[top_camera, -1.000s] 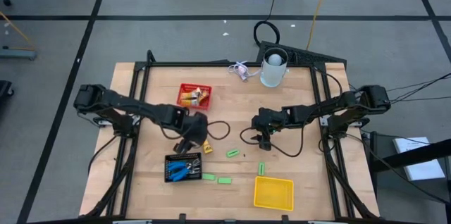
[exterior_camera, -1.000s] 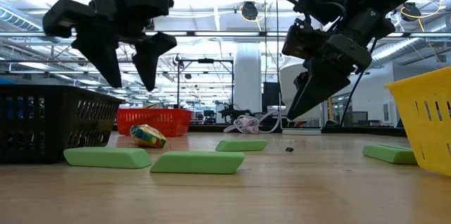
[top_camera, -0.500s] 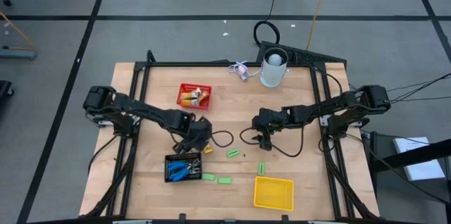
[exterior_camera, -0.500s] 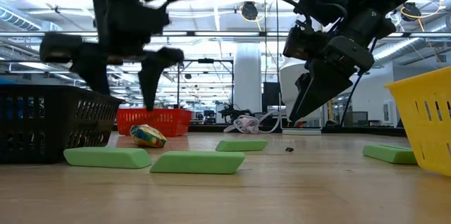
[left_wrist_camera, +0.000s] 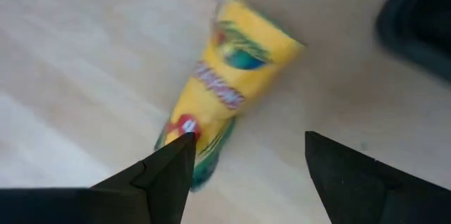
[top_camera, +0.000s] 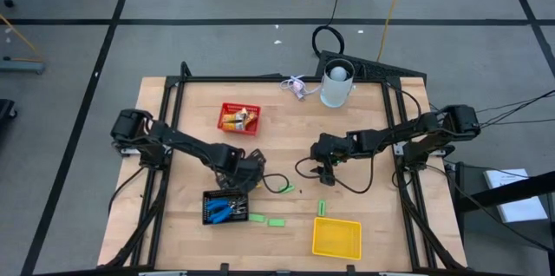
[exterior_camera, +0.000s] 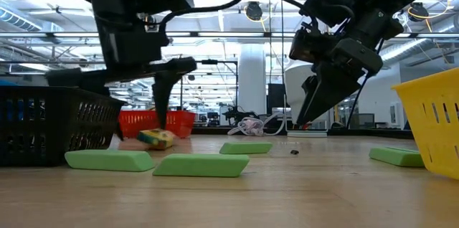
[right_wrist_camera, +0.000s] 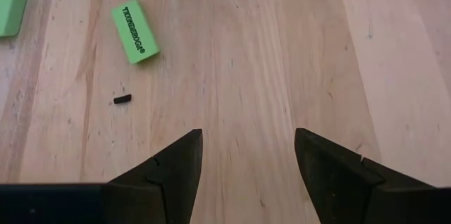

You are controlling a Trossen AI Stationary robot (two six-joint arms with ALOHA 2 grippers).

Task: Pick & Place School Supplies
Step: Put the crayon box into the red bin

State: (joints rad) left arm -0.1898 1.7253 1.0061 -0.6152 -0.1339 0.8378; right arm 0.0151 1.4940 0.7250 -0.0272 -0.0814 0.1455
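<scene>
The left gripper (exterior_camera: pixel 136 88) is down low over the table (top_camera: pixel 373 224) with its two fingers spread wide and nothing between them. Just ahead of its fingertips lies a small yellow crayon pack (left_wrist_camera: pixel 229 83), flat on the wood — one finger's tip is right at the pack's near end, the other stands well off to the side on bare board. From table height the pack (exterior_camera: pixel 156 138) shows directly under the fingers, close by but not lifted. From overhead the gripper's own body covers it. The black basket (top_camera: pixel 225 207), with blue-handled pliers (top_camera: pixel 227 209) inside, sits just beside that gripper.

The right gripper (top_camera: pixel 324 172) hangs above the middle of the table, clear of the surface, fingers parted and holding nothing. Below and ahead of it is open wood; a green eraser (right_wrist_camera: pixel 134 32) lies farther out beyond its fingertips, with a tiny dark scrap (right_wrist_camera: pixel 122 99) nearer in — neither touched. More green erasers (exterior_camera: pixel 200 164) lie scattered on the boards toward the yellow basket (top_camera: pixel 336 238). The red basket (top_camera: pixel 238 118) stands away from both grippers, some yellow items in it.
</scene>
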